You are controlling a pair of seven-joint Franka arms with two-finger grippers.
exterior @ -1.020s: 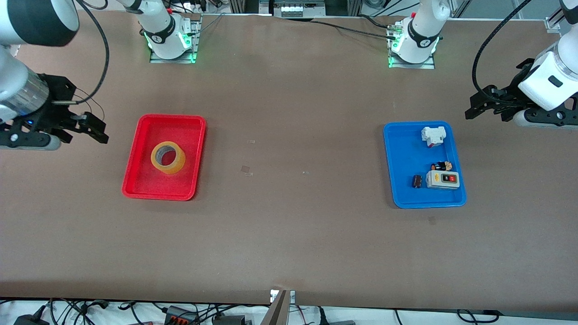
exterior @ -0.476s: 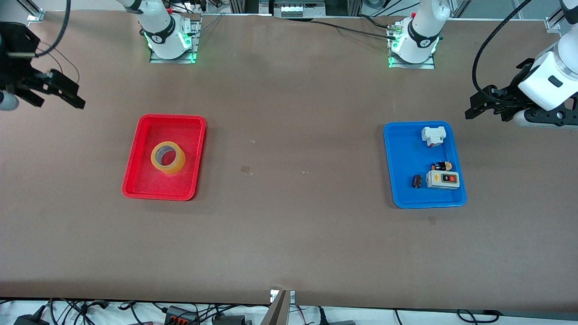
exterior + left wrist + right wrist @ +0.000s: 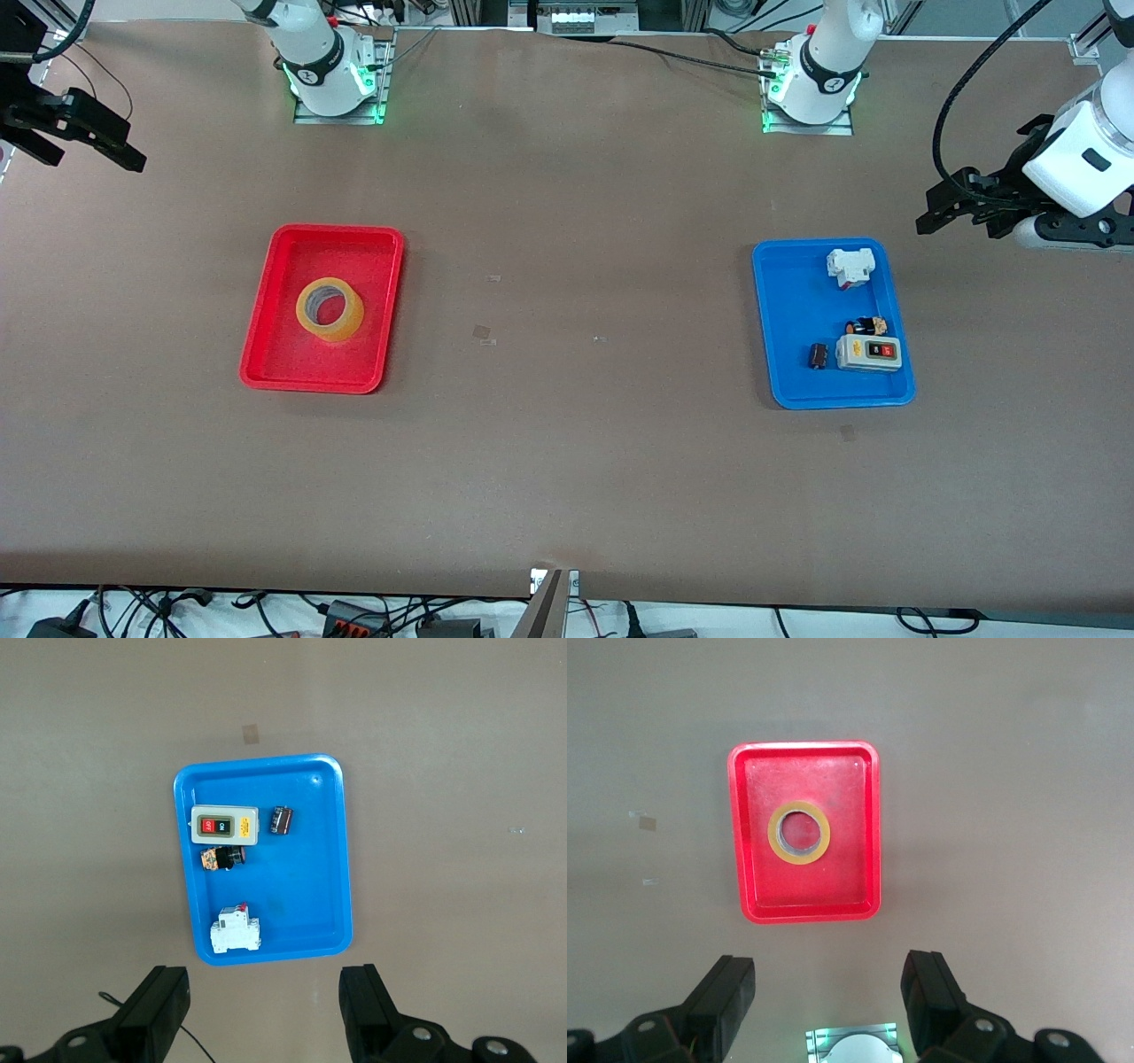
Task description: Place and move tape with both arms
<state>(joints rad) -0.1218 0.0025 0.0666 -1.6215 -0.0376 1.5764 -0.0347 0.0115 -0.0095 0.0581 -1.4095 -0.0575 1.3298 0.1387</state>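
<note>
Tape roll flat in the red tray, both pincers high and open

The tape roll (image 3: 330, 309) lies in the red tray (image 3: 266, 346), well below the empty, spread right gripper (image 3: 75, 133); the left gripper (image 3: 961, 208), fingers apart, waits beside the blue tray (image 3: 788, 301). Any grasp should straddle the roll's wall squarely

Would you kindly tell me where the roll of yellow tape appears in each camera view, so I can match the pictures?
Front view: the tape lies in the red tray, toward the right arm's end of the table.
Left wrist view: not in it; only the blue tray and its parts show.
Right wrist view: the tape sits mid-tray, ahead of the open right tool.
Shared landmark: the red tray.
</note>
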